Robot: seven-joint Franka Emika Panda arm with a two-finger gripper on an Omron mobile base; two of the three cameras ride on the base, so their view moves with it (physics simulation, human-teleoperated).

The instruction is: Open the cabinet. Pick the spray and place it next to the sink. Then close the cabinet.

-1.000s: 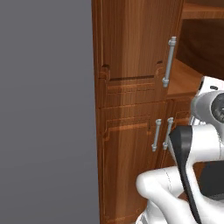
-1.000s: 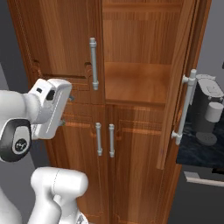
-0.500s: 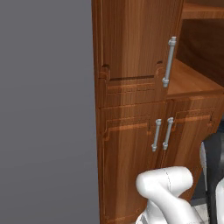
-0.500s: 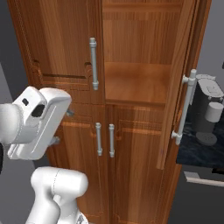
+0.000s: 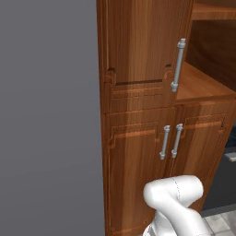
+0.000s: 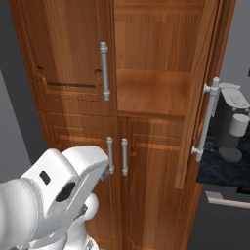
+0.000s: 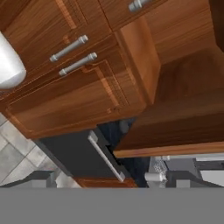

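Note:
The cabinet (image 6: 63,53) is tall, reddish-brown wood. Its left door (image 5: 138,41) is shut, with a long silver bar handle (image 6: 104,71). Its right door (image 6: 197,88) stands swung out toward me, edge-on, with its handle (image 6: 207,119) on the outer face. The shelf (image 6: 156,93) behind the open door is bare wood. The spray and the sink are out of view. My gripper (image 7: 113,181) hangs low in front of the lower doors (image 7: 65,92), open, with nothing between its widely spaced tips. The open door's underside (image 7: 179,109) spans the right of the hand view.
Two lower doors with short silver handles (image 6: 117,155) sit under the shelf. A grey coffee machine (image 6: 234,122) stands on a dark counter to the right of the open door. A dark appliance front with a bar handle (image 7: 105,157) is low on the right. A grey wall (image 5: 46,115) lies to the left.
My hand and forearm have swung down and toward the lower left of the right base view, dropping out of the left base view. The cabinet doors have not moved.

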